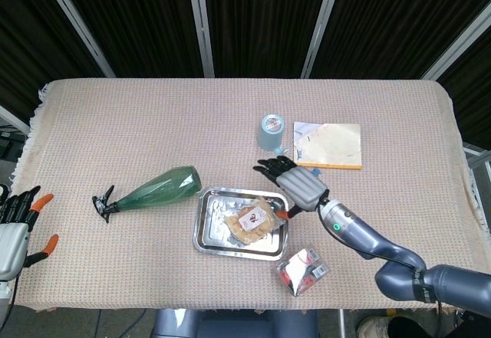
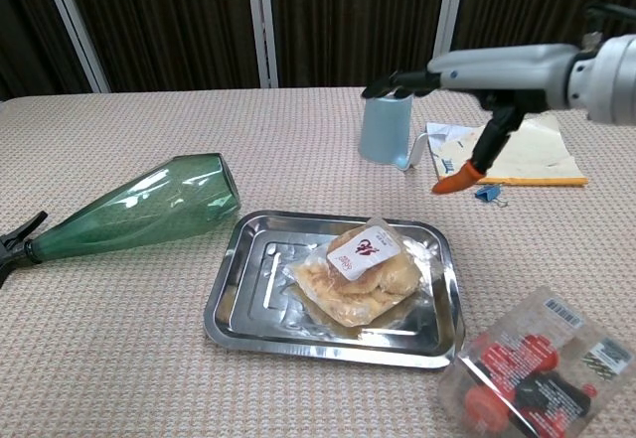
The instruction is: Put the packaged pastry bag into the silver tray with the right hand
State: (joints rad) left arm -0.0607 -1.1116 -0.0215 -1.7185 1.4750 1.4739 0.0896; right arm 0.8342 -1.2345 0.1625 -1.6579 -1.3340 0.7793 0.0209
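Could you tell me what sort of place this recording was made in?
Probably a robot test bench, not a home: a cloth-covered table against dark curtains, with unrelated items like a silver tray and green spray bottle.

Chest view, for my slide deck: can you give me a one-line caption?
Pastry bag lies in the silver tray, right hand open above, holding nothing.
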